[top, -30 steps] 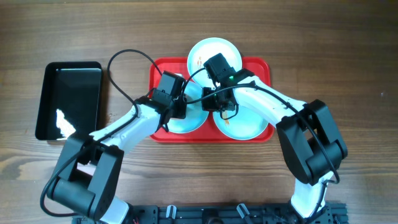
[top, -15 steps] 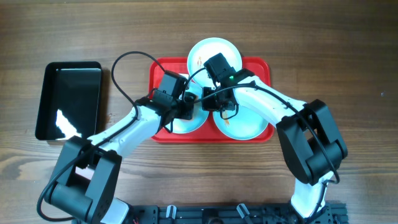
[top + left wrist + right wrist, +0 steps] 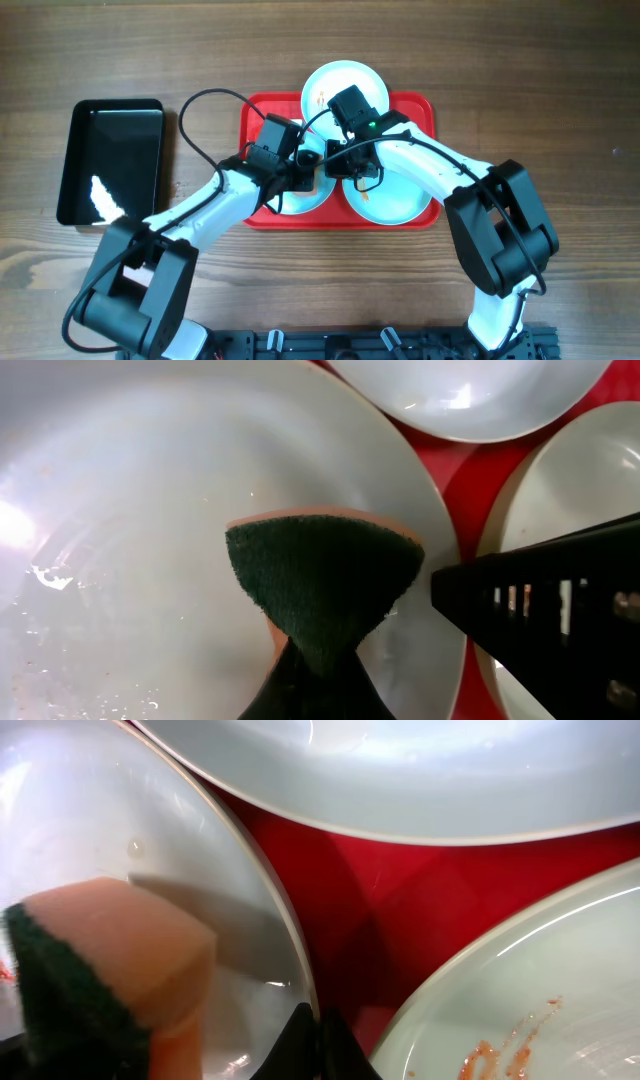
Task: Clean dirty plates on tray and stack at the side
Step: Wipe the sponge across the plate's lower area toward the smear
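Red tray (image 3: 420, 105); 3 pale mint-white plates (image 3: 325, 82), some smeared orange; sponge (image 3: 320, 575) orange with a dark green face; glossy black tray (image 3: 110, 160); brown wood-grain table (image 3: 560, 80).

A brown wooden tabletop (image 3: 560, 90) with dark streaky grain fills the overhead view; a glossy black tray (image 3: 110, 150) lies flat on it; white glare marks its floor.

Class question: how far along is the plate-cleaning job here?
Done: nothing stacked; all three plates sit on the red tray. In hand: the left gripper holds a sponge on the near-left plate, whose rim the right gripper pinches. Left: the right plate and far plate show orange smears; then stacking.
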`<action>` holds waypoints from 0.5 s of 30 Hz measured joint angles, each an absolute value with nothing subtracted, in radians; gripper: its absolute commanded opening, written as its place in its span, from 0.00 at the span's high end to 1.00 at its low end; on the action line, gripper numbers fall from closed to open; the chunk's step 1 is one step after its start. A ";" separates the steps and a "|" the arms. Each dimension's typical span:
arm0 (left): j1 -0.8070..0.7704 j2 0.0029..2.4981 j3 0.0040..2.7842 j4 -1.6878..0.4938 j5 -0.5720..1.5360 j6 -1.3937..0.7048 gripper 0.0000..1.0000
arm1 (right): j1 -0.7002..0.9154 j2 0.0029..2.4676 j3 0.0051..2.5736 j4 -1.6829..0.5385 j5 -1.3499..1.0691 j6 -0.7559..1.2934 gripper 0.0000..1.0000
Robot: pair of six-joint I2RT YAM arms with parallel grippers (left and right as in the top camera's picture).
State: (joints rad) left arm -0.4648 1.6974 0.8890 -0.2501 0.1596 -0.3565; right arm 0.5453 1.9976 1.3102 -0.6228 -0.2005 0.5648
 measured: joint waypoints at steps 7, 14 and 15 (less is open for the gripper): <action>-0.466 1.738 0.892 -0.251 0.135 -0.361 0.96 | 0.545 1.998 1.310 -0.623 -0.200 0.565 0.96; -0.483 1.738 0.907 -0.317 -0.035 -0.341 0.96 | 0.546 1.998 1.310 -0.622 -0.206 0.568 0.96; -0.485 1.738 0.910 -0.327 -0.060 -0.336 0.96 | 0.548 1.998 1.310 -0.620 -0.209 0.569 0.96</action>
State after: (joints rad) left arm -0.4847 1.7378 0.9096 -0.3267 -0.0597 -0.3363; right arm 0.5476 1.9976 1.3102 -0.6205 -0.2092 0.5694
